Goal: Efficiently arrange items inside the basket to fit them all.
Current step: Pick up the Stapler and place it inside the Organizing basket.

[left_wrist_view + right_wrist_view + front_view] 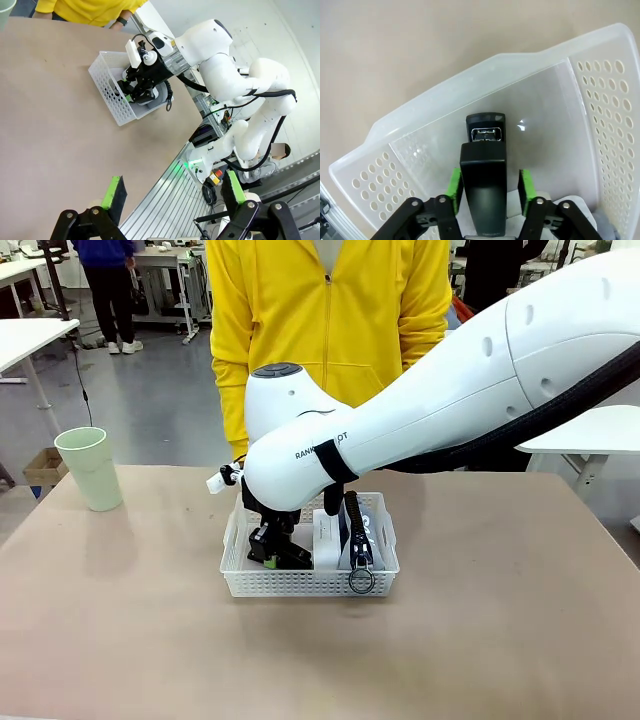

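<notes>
The white perforated basket [300,586] sits mid-table. In it, from left to right, lie the black stapler [292,558], the small white box [326,532] and the grey zip pouch [360,530], whose ring pull hangs over the front rim. My right gripper [272,543] reaches down into the basket's left end. In the right wrist view its green pads [526,184] straddle the stapler [484,165], which rests on the basket [470,80] floor, and a narrow gap shows on one side. My left gripper [174,190] hangs open and empty off the table's near edge. The pale green cup [90,468] stands far left.
A person in a yellow jacket [330,320] stands at the far side, right behind the basket. My right arm's white link [450,390] stretches across the table's right half above it. Bare tabletop [150,640] lies in front and to the left.
</notes>
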Controlling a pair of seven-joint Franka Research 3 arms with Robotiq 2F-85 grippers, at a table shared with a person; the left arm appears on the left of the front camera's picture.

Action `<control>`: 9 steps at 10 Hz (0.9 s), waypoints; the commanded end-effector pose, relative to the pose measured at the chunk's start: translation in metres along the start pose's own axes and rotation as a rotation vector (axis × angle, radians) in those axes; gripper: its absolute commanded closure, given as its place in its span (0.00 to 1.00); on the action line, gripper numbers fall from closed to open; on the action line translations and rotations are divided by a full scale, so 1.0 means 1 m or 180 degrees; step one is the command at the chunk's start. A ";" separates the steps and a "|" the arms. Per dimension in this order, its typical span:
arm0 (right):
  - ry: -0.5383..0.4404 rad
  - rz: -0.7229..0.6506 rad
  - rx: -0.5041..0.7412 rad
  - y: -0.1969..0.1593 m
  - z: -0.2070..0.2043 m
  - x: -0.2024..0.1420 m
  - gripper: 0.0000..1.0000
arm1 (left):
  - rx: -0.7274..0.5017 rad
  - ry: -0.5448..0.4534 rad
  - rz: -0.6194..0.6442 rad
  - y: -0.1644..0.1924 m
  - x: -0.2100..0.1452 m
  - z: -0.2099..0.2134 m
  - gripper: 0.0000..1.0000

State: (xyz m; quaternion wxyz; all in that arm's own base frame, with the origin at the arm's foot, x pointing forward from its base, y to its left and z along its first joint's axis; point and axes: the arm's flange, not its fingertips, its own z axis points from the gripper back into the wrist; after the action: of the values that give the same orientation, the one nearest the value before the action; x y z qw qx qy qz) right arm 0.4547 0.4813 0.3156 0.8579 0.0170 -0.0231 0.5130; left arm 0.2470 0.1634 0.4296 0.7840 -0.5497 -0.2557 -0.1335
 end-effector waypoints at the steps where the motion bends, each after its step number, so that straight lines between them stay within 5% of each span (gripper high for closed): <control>1: -0.0133 0.0019 -0.0005 0.001 0.003 -0.004 0.00 | -0.0046 -0.0056 0.0001 -0.004 0.002 -0.001 0.00; 5: -0.0337 0.0020 -0.0058 -0.001 0.030 -0.027 0.00 | -0.0046 -0.0056 0.0001 -0.004 0.002 -0.001 0.00; 9: -0.0999 -0.0010 0.0315 -0.022 0.145 -0.153 0.00 | -0.0046 -0.0056 0.0001 -0.004 0.002 -0.001 0.00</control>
State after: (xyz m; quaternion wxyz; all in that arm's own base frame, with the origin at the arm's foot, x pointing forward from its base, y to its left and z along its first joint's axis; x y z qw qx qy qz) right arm 0.4300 0.3899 0.4280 0.8539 0.0826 -0.1237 0.4988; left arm 0.2468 0.1634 0.4300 0.7839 -0.5495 -0.2564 -0.1338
